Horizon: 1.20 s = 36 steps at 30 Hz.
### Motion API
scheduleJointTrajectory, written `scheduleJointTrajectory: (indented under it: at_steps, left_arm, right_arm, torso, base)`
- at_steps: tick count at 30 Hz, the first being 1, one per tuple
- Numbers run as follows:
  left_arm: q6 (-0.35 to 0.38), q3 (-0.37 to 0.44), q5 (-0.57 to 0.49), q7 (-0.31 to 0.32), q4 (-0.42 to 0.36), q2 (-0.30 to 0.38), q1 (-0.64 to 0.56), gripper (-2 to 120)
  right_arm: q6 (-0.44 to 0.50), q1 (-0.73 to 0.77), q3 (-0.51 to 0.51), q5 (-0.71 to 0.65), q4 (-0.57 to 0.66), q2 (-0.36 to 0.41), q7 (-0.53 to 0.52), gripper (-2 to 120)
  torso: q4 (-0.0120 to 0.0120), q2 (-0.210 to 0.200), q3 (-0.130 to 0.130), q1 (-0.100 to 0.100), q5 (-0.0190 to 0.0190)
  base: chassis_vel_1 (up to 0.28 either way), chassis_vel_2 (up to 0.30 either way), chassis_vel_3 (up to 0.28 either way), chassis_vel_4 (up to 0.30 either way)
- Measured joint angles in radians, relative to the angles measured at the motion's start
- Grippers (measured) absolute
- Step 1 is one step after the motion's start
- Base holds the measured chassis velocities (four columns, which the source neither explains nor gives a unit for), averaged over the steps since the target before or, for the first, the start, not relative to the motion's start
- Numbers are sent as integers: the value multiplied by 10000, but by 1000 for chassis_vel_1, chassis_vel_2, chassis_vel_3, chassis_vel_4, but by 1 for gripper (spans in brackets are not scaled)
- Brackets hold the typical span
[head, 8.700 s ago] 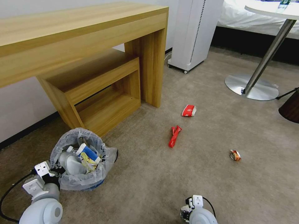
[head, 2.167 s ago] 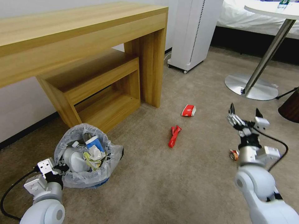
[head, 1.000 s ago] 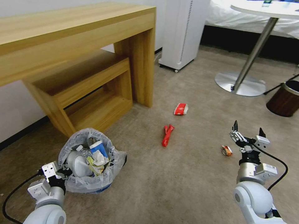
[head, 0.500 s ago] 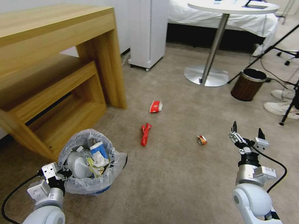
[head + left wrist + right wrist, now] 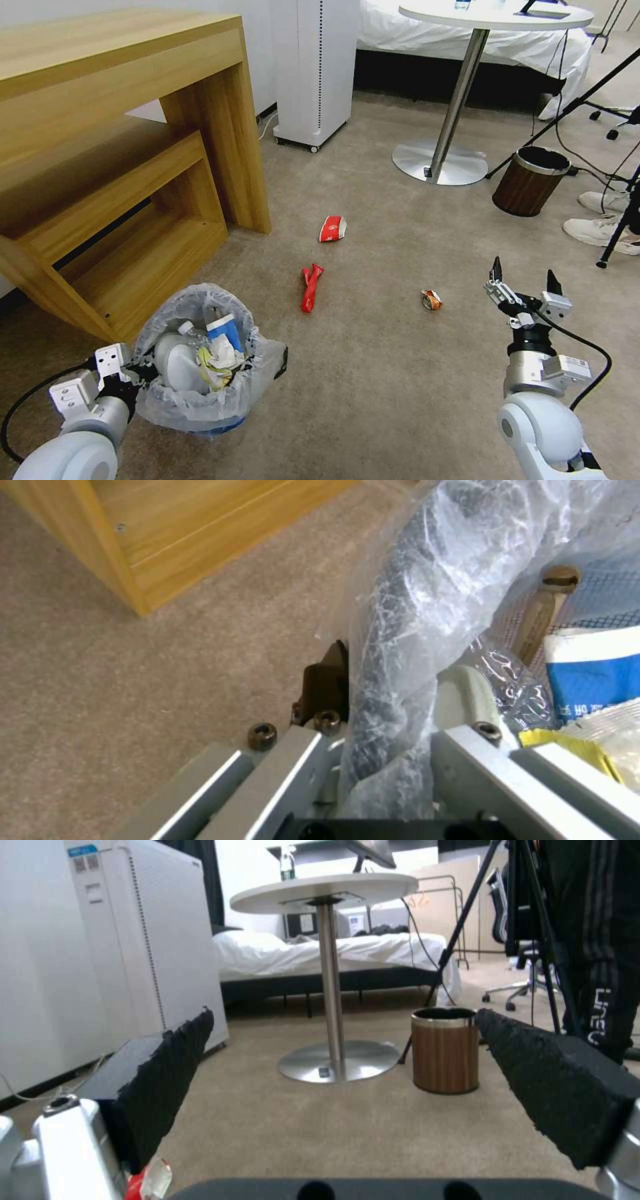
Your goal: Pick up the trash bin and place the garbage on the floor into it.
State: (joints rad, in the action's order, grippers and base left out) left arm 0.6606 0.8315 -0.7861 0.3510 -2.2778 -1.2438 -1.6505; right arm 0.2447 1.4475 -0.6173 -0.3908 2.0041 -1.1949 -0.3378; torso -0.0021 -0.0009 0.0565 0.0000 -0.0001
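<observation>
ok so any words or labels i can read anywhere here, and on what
"HO": amid blurred small print on the blue-and-white carton in the trash bin.
White lettering on a person's dark trouser leg: too blurred.
Blue label on the white cabinet: too blurred.
Red paper cup: marks too small.

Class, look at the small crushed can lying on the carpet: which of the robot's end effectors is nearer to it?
The right. The right end effector hangs open just right of the crushed can, above the carpet. The left end effector grips the trash bin rim, far left.

Pale grey rounded arms, black cables, black-tipped right end effector (image 5: pixel 523 279).
</observation>
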Motion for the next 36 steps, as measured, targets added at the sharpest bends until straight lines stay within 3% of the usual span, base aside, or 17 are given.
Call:
scheduleJointTrajectory:
  at_steps: [15, 36]
  left_arm:
    - [514, 112, -1285, 529, 36, 974, 194, 1]
    - [370, -49, -1198, 367, 572, 1016, 497, 1]
  right_arm:
    - [6, 158, -47, 72, 349, -181, 78, 100]
    - [44, 218, -110, 273, 223, -380, 244, 100]
  torso:
    - [0, 0, 0, 0, -1]
    - [0, 0, 0, 0, 1]
  base:
    - [0, 0, 0, 0]
    - [0, 0, 0, 0]
